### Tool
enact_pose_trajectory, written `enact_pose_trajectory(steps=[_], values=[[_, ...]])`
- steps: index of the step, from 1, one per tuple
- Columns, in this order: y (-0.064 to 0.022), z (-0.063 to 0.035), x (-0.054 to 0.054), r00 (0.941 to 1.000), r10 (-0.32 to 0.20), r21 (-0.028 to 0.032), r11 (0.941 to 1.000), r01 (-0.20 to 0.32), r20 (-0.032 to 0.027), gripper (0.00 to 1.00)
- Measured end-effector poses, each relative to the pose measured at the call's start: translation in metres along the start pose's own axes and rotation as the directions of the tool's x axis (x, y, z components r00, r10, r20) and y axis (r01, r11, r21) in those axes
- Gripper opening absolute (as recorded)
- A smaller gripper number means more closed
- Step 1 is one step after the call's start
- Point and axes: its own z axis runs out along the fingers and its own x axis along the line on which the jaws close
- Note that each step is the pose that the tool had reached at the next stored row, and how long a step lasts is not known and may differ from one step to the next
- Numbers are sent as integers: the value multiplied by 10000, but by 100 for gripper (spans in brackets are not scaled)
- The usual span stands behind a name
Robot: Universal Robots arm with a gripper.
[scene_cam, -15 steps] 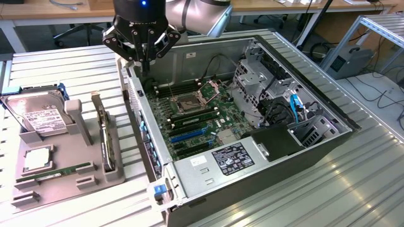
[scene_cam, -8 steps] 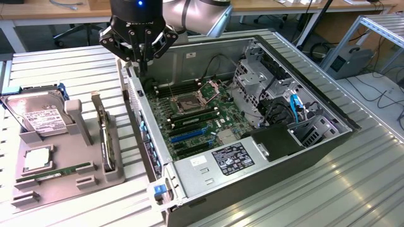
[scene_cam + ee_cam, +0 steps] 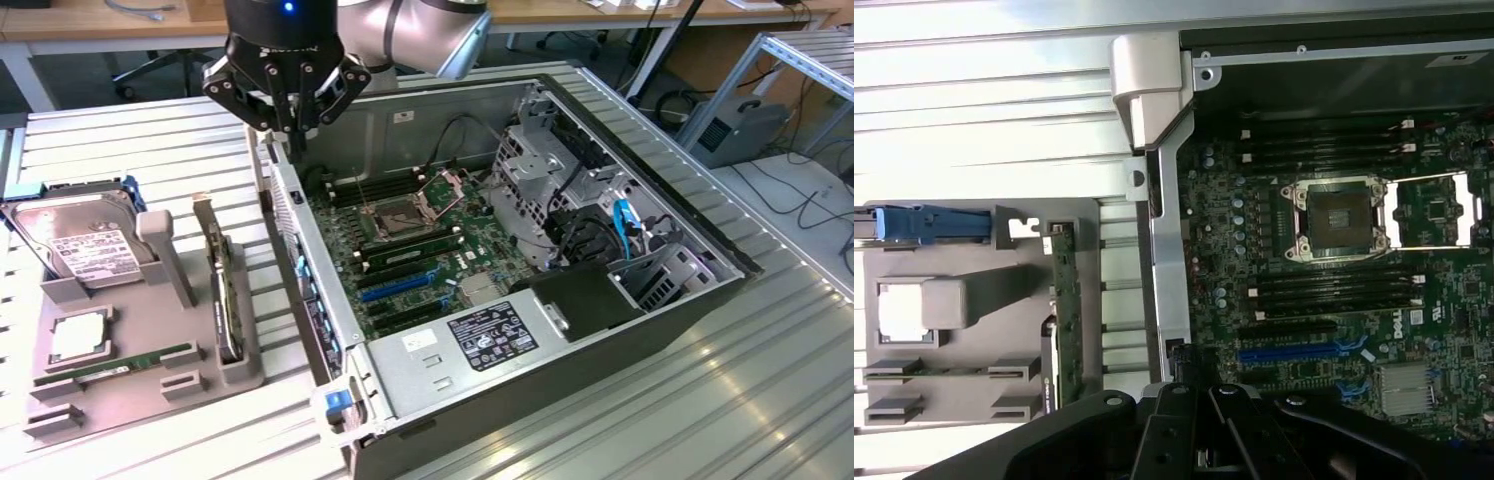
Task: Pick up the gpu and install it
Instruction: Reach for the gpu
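Case wall [image 3: 287, 230] just under gripper [image 3: 291, 125] closed fingertips, blocks straight drop. One side of fingers: gpu [image 3: 224, 290] on edge, free above, holder post [image 3: 158, 250] beyond. Other side: open motherboard [image 3: 414, 250] bay.

Silver boxy white-labelled hard drive [image 3: 80, 245] leans in a grey plastic holder tray [image 3: 134, 398], exterior view's left; narrow green RAM stick [image 3: 114, 368] nearer.

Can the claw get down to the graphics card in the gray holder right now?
Probably yes. The graphics card stands on edge in the gray holder with nothing above it; the shut claw hangs over the computer case beside it.
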Motion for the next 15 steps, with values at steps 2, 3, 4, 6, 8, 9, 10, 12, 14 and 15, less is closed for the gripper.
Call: enact_pose_trajectory(steps=[2, 3, 4, 6, 8, 9, 10, 12, 14, 15], values=[[-1, 0, 10, 10000, 0, 0, 10000, 0, 0, 11], [-1, -1, 15, 10000, 0, 1, 10000, 0, 0, 11], [-2, -1, 20, 10000, 0, 1, 10000, 0, 0, 11], [-3, -1, 31, 10000, -1, 1, 10000, 1, 0, 11], [-3, -1, 41, 10000, 0, 0, 10000, 0, 0, 11], [-4, -1, 49, 10000, 0, 0, 10000, 0, 0, 11], [-4, -2, 60, 10000, 0, 1, 10000, 0, 0, 11], [-6, -2, 76, 10000, 0, 1, 10000, 0, 0, 11], [-7, -2, 86, 10000, 0, 0, 10000, 0, 1, 11], [-7, -3, 92, 10000, 0, 1, 10000, 0, 0, 11]])
